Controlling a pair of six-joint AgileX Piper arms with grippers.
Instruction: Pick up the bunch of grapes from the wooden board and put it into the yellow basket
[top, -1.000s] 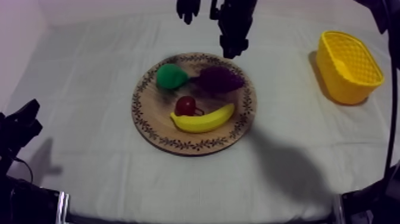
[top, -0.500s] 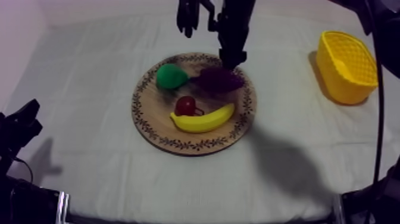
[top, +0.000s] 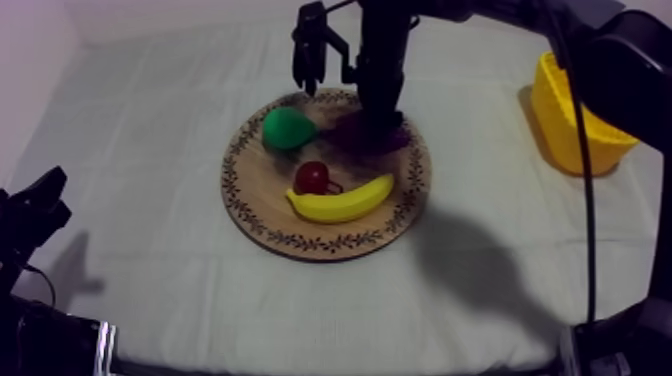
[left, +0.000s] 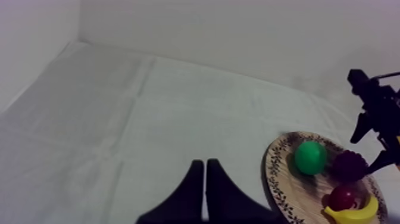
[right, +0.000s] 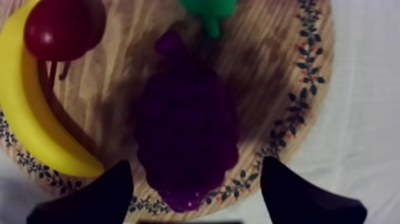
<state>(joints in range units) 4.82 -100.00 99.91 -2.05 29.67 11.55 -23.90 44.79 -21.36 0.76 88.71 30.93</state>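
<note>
Bunch of grapes (right: 187, 149), knobbly purple, on wooden board (right: 280, 65); R tool (right: 195, 170) spread astride.

Three views of our surface (top: 130, 230), all meeting at the board (top: 262, 195).
Our top view looks down at a slant from high above, far enough off to take in the whole board and the basket (top: 565, 135) off to its right. Our left wrist view sits low and well back, facing across the surface past our left fingers (left: 189, 196) to the board. Our right wrist view hangs close over the board, facing straight down between our right fingers (right: 89, 199) onto the grapes (right: 187, 137). We find the grapes, pear (top: 288, 128), banana (top: 340, 203) and small red fruit (top: 311, 177) in all three.
</note>
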